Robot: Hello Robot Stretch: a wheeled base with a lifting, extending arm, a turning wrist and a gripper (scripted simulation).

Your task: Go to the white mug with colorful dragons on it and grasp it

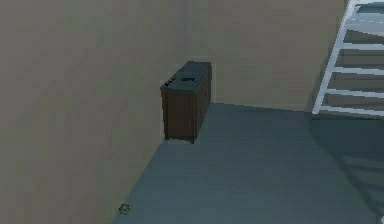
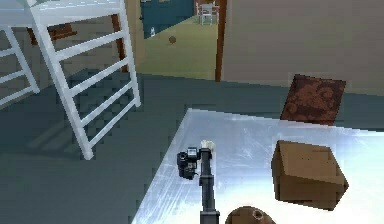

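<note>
Forward view first: a dark brown cabinet [image 1: 187, 100] stands against the tan wall [image 1: 70, 90], near the corner of the room. The grey-blue floor [image 1: 260, 170] spreads out in front of it. White ladder rungs [image 1: 355, 70] climb the forward view's right edge. Low down near the wall a small round thing [image 1: 124, 209] lies on the floor, too tiny to name.

Over to the arm side view. A white bed frame [image 2: 95, 75] with a slanted ladder takes the left. Beyond it a doorway [image 2: 180, 30] gives onto a teal room. A pale, shiny table [image 2: 240, 140] spreads across the lower right. The arm [image 2: 208, 195] rises from the bottom edge over that tabletop. The gripper [image 2: 186, 163] sits at its far end, near the table's left edge. A small white thing sits right at the gripper's tip, so it seems to be held. How the jaws stand, I cannot tell.

A brown box [image 2: 310, 172] rests on the table, well apart from the gripper. A reddish-brown patterned panel [image 2: 318, 98] stands at the table's far side, possibly a chair back. A rounded brown lump [image 2: 250, 215] pokes up at the bottom edge, just beside the arm. As for the white mug, I cannot tell where it is.
</note>
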